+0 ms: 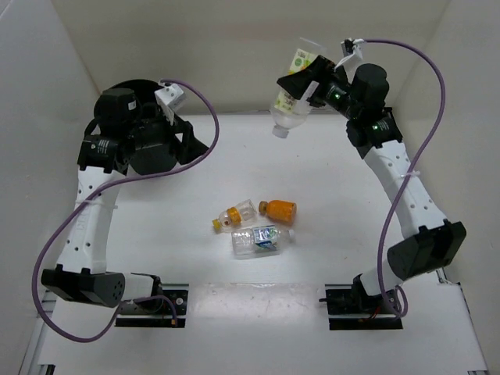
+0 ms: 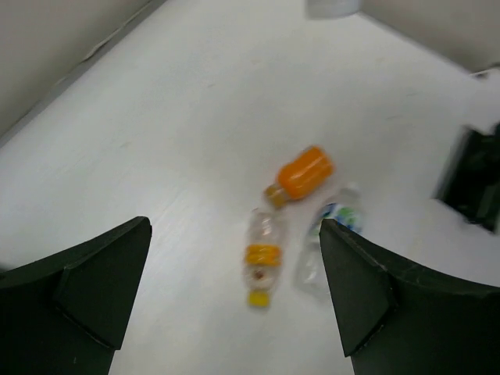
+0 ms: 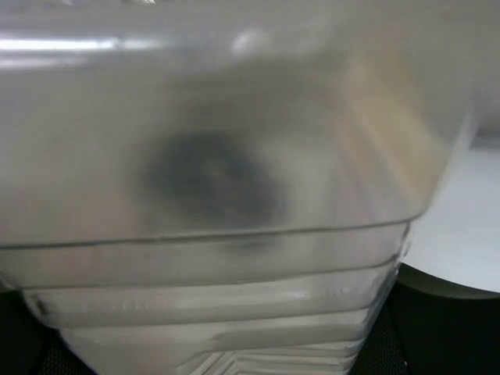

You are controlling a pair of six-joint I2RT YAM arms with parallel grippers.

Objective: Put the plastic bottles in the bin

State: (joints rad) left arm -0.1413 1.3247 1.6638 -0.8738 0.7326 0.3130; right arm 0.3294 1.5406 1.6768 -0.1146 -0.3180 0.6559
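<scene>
White bench (image 1: 336, 187): orange bottle (image 1: 279, 208), yellow-cap bottle (image 1: 234, 213), blue-label bottle (image 1: 262, 239) mid | R end effector (image 1: 303, 78) clamped on big yellow-label bottle (image 1: 287, 109), aloft | L end effector (image 2: 234, 289) apart, empty

Top and left wrist share three bottles (image 1: 262, 240); right wrist hugs the square bottle (image 3: 234, 195).

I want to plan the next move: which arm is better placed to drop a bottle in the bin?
Left, the one by the bin. The right gripper holds the large yellow-labelled bottle in the air; the left gripper is open and empty.
</scene>
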